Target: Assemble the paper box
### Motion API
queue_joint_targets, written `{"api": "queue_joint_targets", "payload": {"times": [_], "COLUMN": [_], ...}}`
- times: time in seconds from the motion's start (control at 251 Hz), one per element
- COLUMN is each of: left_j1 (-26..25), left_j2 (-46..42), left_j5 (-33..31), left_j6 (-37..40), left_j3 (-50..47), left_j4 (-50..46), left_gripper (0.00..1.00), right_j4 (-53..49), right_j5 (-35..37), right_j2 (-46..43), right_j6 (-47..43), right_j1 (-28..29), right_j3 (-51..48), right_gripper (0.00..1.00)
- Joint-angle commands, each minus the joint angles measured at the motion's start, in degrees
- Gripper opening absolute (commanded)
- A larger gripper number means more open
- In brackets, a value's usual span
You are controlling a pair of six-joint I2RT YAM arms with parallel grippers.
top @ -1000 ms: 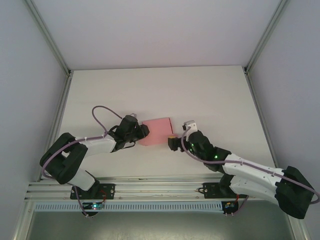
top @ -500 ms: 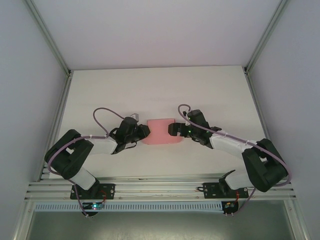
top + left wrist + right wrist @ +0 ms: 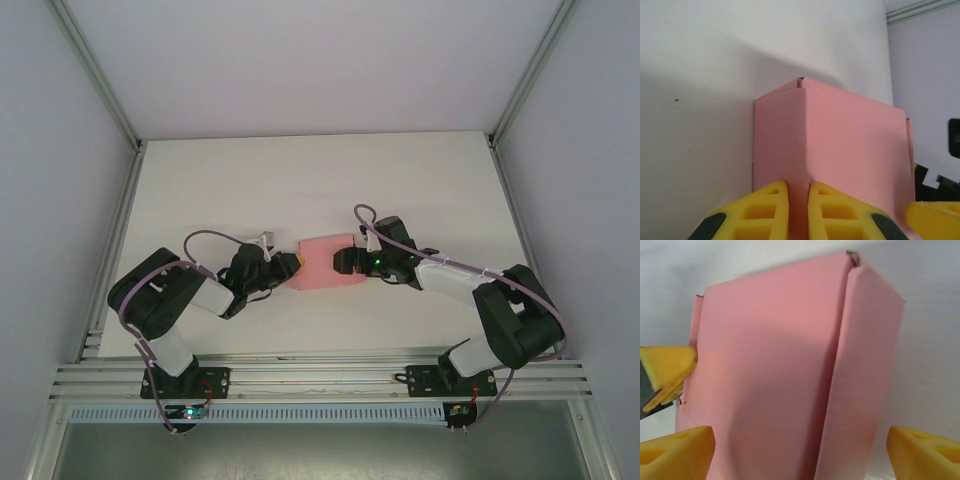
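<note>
Lying flat on the white table point(image 3: 300, 180), just below the middle of the top view, the paper box point(image 3: 325, 263) is a pink card rectangle set between the two arms. The left gripper point(image 3: 291, 265) meets its left edge and the right gripper point(image 3: 346, 262) its right edge. In the left wrist view the box point(image 3: 840, 145) fills the centre and lower right of the frame. A crease runs up from the bottom edge to its top corner. The left gripper point(image 3: 798, 212) is clenched there, its yellow fingers point(image 3: 771, 212) nearly together with a thin strip of pink card pinched between them. In the right wrist view the box point(image 3: 770, 375) takes up most of the frame, with a folded side panel along its right side. The right gripper point(image 3: 800, 452) is released, one finger in each lower corner and the box between them. A gap shows beside the right-hand finger; whether the left-hand one touches the card cannot be told.
</note>
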Motion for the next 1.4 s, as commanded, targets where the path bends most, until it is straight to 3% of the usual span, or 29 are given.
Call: {"api": "queue_joint_targets", "payload": {"times": [0.0, 0.152, 0.287, 0.499, 0.742, 0.81, 0.854, 0.934, 0.99, 1.141, 1.201, 1.317, 1.397], "left_j1": [0.5, 0.5, 0.5, 0.5, 0.4, 0.4, 0.4, 0.1, -0.5, -6.2, -9.8, -16.3, -22.3], "left_j2": [2.7, 1.4, 2.4, 3.3, -1.6, -4.3, -6.3, -10.7, -14.5, -25.2, -27.7, -28.8, -27.0], "left_j5": [0.9, -0.4, -0.2, 1.1, 2.8, 2.4, 1.4, -1.0, -2.9, -13.4, -14.7, -13.0, -18.9], "left_j6": [-1.8, -0.3, -0.6, 1.4, 8.2, 10.7, 12.4, 16.9, 21.2, 40.3, 49.1, 63.0, 71.8], "left_j3": [-3.5, -2.4, -2.3, -0.8, 2.4, 3.7, 5.2, 7.4, 8.6, 13.8, 15.7, 18.1, 20.1], "left_j4": [1.9, -3.4, -2.1, -2.9, -6.9, -11.5, -16.4, -25.2, -30.2, -45.7, -50.6, -55.9, -60.2], "left_gripper": [0.00, 0.00, 0.00, 0.00, 0.22, 0.35, 0.50, 0.76, 1.00, 1.00, 1.00, 1.00, 1.00], "right_j4": [1.0, 7.1, 12.7, 13.9, 11.7, 10.9, 10.3, 9.5, 8.7, 6.5, 5.9, 2.3, -1.4], "right_j5": [-2.1, -7.6, -12.7, -13.3, -12.3, -11.8, -11.7, -11.6, -10.9, -10.6, -11.2, -11.6, -13.3], "right_j2": [1.2, 2.3, 3.1, 0.8, -4.1, -5.7, -6.6, -8.6, -10.2, -13.3, -14.3, -15.8, -16.0], "right_j6": [0.8, 3.9, 6.8, 8.1, 9.1, 9.4, 9.4, 9.6, 9.8, 11.0, 11.7, 12.2, 12.8], "right_j1": [-1.6, -3.8, -4.5, -5.3, -6.0, -6.1, -6.2, -6.3, -6.5, -7.5, -7.8, -8.9, -10.3], "right_j3": [0.5, -1.5, -2.4, -3.5, -5.2, -5.5, -5.7, -6.2, -6.7, -7.3, -7.5, -6.4, -4.7], "right_gripper": [0.88, 0.81, 0.73, 0.61, 0.49, 0.48, 0.48, 0.48, 0.48, 0.48, 0.48, 0.48, 0.48]}}
